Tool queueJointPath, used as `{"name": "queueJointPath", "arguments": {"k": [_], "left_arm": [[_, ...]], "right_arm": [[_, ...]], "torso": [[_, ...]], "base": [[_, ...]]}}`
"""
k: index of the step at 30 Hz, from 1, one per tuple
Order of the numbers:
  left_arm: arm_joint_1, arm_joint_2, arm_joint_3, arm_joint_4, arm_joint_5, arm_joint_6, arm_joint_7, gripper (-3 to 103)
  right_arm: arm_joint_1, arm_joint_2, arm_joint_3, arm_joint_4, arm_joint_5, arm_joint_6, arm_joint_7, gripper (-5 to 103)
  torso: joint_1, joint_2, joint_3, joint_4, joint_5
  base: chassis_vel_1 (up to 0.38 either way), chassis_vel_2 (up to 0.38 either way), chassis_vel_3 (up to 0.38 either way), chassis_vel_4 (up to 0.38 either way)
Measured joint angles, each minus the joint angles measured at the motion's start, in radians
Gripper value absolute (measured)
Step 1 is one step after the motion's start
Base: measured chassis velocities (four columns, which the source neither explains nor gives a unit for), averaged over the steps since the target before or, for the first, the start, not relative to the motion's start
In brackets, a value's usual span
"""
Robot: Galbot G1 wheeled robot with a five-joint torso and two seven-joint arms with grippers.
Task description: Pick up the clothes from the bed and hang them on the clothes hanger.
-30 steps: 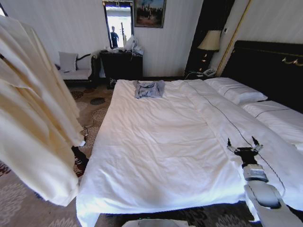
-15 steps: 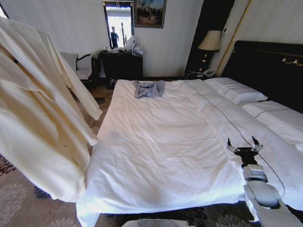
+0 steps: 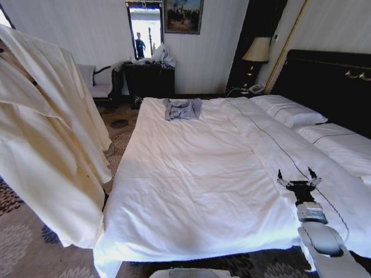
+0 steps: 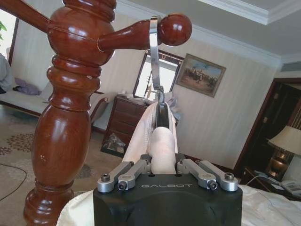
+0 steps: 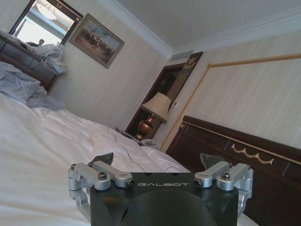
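Note:
The pale cream clothes (image 3: 46,145) hang full length off the bed's left side, clear of the bed (image 3: 197,174). In the left wrist view the clothes hanger (image 4: 154,56) has its metal hook looped over a peg of the reddish wooden post (image 4: 70,117). The dark neck below the hook runs into the garment's collar (image 4: 162,141). My left gripper (image 4: 163,162) is shut on that fabric-wrapped neck just below the hook. Over the bed's right side my right gripper (image 3: 297,175) hovers open and holds nothing; it appears again as the right gripper (image 5: 156,160).
A small blue-grey garment (image 3: 182,108) lies at the bed's far end. White pillows (image 3: 290,110) and the dark headboard (image 3: 330,87) are at the right. A dark dresser (image 3: 149,78), a lamp (image 3: 257,50) and a sofa (image 3: 93,87) line the far wall. Patterned carpet (image 3: 23,255) lies under the clothes.
The hanging clothes swung right, then back a little left, and now hang straighter. The right arm has not moved.

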State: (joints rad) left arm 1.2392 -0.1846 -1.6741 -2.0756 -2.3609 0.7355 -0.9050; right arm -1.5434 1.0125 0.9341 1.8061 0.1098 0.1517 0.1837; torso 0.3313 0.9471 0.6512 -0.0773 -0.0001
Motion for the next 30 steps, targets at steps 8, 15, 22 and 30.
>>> {"name": "queueJointPath", "arguments": {"k": [8, 15, 22, 30], "left_arm": [[0.004, -0.003, -0.021, -0.010, 0.050, 0.000, -0.012, 45], [0.010, -0.007, -0.041, -0.021, 0.099, 0.000, -0.012, 72], [0.024, -0.015, -0.087, -0.036, 0.107, 0.000, -0.022, 94], [0.025, -0.015, -0.124, -0.069, 0.096, 0.000, -0.033, 100]], "right_arm": [[-0.003, 0.010, -0.006, -0.002, -0.010, 0.004, 0.000, 100], [-0.008, 0.011, -0.007, -0.002, -0.013, 0.006, 0.000, 100], [-0.014, 0.012, -0.006, -0.003, -0.019, 0.008, 0.000, 100], [-0.017, 0.018, -0.014, -0.003, -0.028, 0.010, 0.000, 100]], "torso": [[0.000, 0.000, 0.000, 0.0001, 0.0001], [0.000, 0.000, 0.000, 0.0000, 0.0001], [0.000, 0.000, 0.000, 0.0001, 0.0001], [0.000, 0.000, 0.000, 0.0001, 0.0000]], "base": [[0.000, 0.000, 0.000, 0.000], [0.000, 0.000, 0.000, 0.000], [0.000, 0.000, 0.000, 0.000], [0.000, 0.000, 0.000, 0.000]]}}
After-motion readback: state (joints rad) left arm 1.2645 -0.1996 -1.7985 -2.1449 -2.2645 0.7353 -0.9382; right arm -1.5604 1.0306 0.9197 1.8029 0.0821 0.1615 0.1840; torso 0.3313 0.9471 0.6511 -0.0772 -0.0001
